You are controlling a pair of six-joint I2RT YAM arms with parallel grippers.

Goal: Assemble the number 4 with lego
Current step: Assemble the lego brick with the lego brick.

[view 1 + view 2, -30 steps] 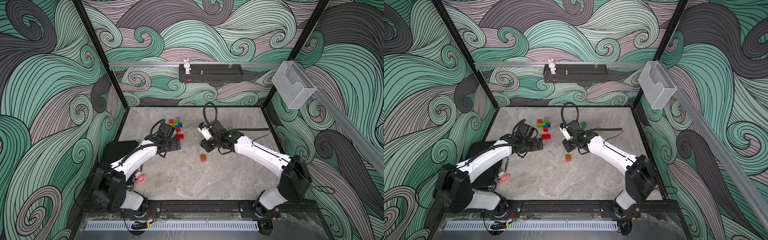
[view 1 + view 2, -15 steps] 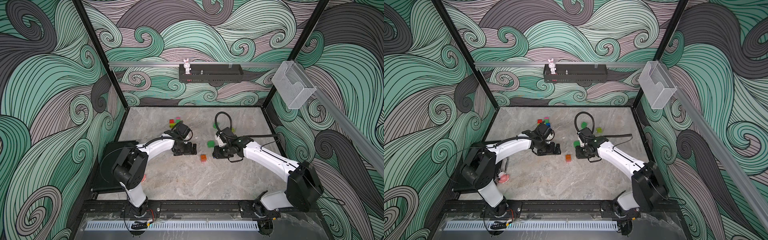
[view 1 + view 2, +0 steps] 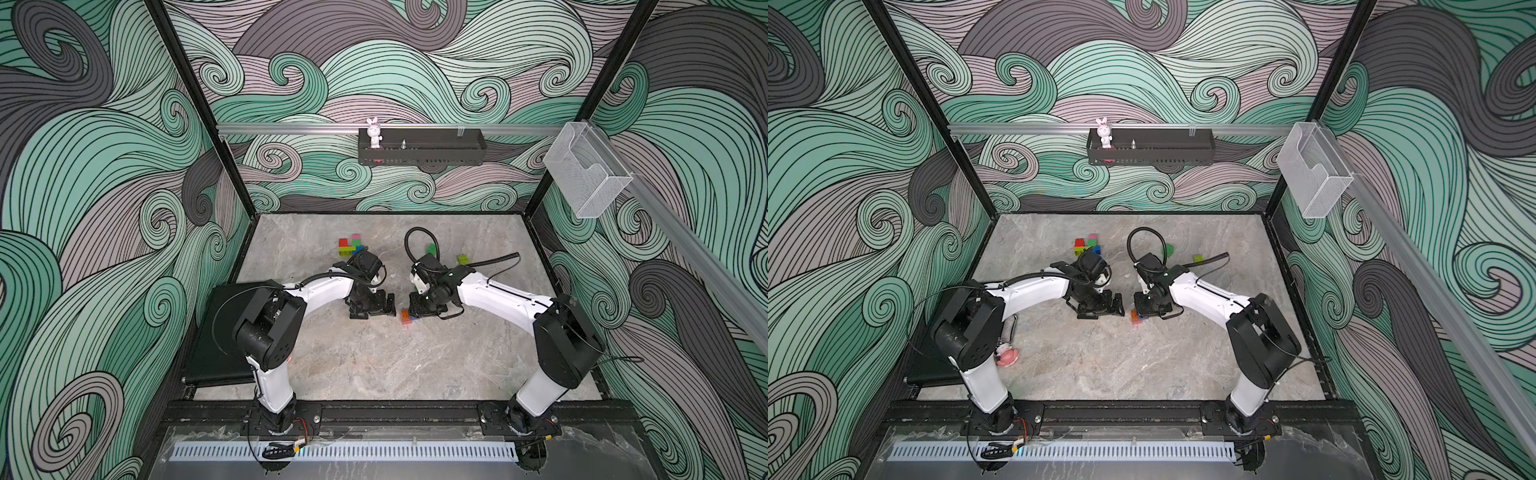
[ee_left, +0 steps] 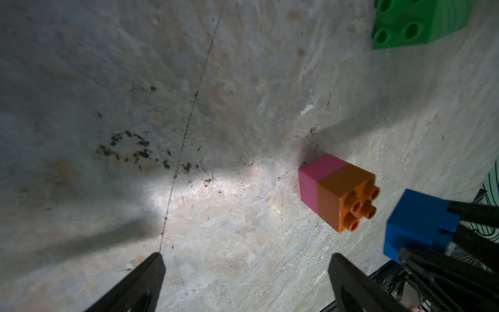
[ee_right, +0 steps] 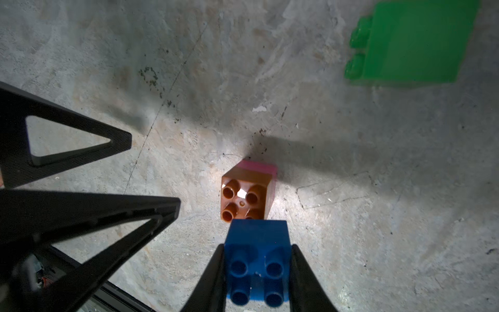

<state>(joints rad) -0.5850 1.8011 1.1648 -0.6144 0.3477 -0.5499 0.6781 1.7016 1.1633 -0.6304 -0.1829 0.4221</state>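
My right gripper (image 5: 258,251) is shut on a blue lego brick (image 5: 256,237), studs facing the camera, held just above the table. Right beside it stands an orange brick stacked on a pink one (image 5: 247,194), also seen in the left wrist view (image 4: 337,194) and in both top views (image 3: 405,316) (image 3: 1134,316). My left gripper (image 4: 247,263) is open and empty, low over bare table a short way left of that stack (image 3: 372,305). The right gripper (image 3: 419,311) faces it across the stack. A green brick (image 5: 410,46) lies further off.
A cluster of red, pink, lime and blue bricks (image 3: 351,245) lies at the back behind the left arm. A green brick (image 3: 432,249) and a lime one (image 3: 463,259) sit behind the right arm. A black pad (image 3: 216,332) covers the left edge, with a pink object (image 3: 1007,356) near it.
Both arms have swung in toward the table's middle. The left gripper left the brick cluster and moved right; the right gripper came down beside the orange-pink stack with the blue brick.
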